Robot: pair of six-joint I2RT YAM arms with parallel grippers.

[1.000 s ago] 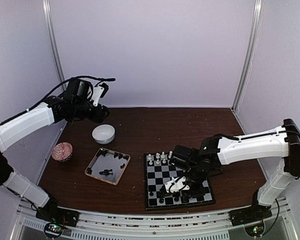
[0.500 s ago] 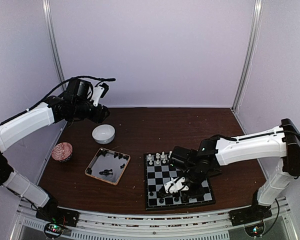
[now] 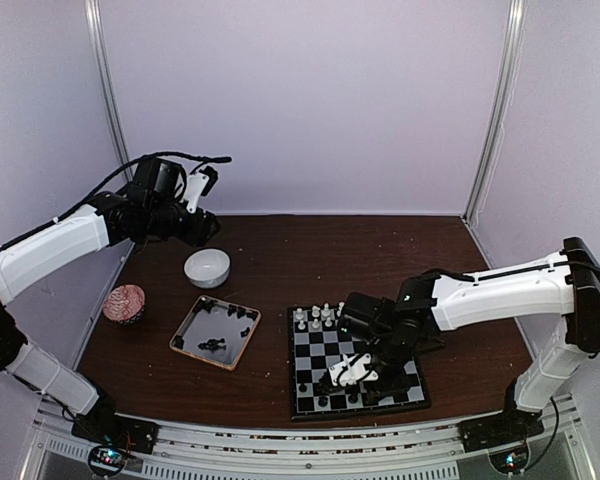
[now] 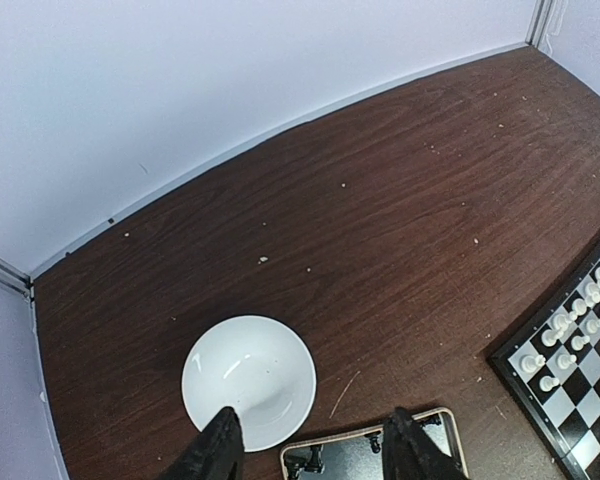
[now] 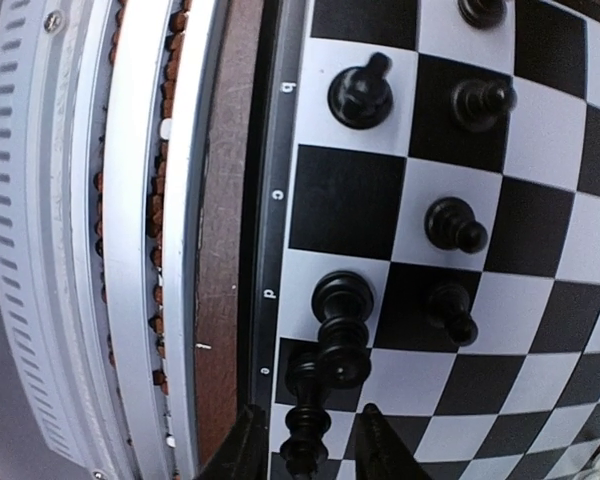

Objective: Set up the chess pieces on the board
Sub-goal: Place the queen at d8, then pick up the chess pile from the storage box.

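We are seating a black piece on the near rank of the board. The right hand stands narrowly parted around it, apparently not gripping. Next, we judge, lift straight up, clear of neighbouring pieces.

Glossy black chess pieces stand on the board (whites at far edge).

Light is even and diffuse from above; overhead view is bright, with a lilac cast on the walls. Only faint, soft shadows on the dark bench. Small specular spots on the glossy black chess pieces and inside the white bowl. Wrist views bow at the edges: board squares curve. Jaws there are blurred. Overhead, pieces too small to resolve.
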